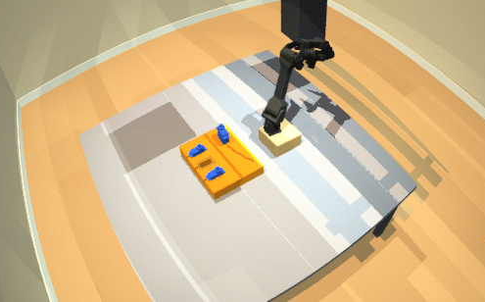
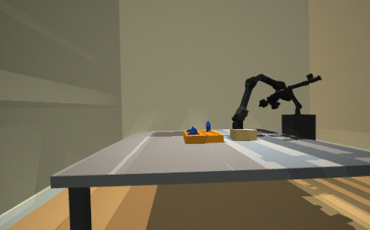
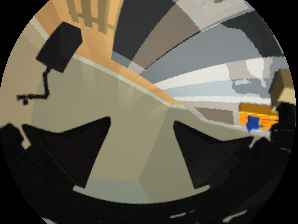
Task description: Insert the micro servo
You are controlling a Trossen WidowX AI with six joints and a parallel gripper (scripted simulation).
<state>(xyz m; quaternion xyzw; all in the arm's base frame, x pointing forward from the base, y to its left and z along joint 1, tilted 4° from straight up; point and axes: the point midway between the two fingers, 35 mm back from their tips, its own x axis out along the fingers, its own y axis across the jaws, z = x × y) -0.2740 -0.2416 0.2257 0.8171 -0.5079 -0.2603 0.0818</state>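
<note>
An upright blue micro servo, apparently the loose one, stands on the back right of the orange deck. A thin dark line, possibly its cable, runs across the deck beside it. The empty pocket lies between two seated blue servos on the deck's left part. My gripper is open with nothing between its fingers, raised to the right of the deck and well away from the servos. Part of the deck shows at the wrist view's right edge.
A tan block stands right of the deck, at the arm's base. A black pedestal with a thin stalk stands beyond the table. The table has a striped, patchy surface.
</note>
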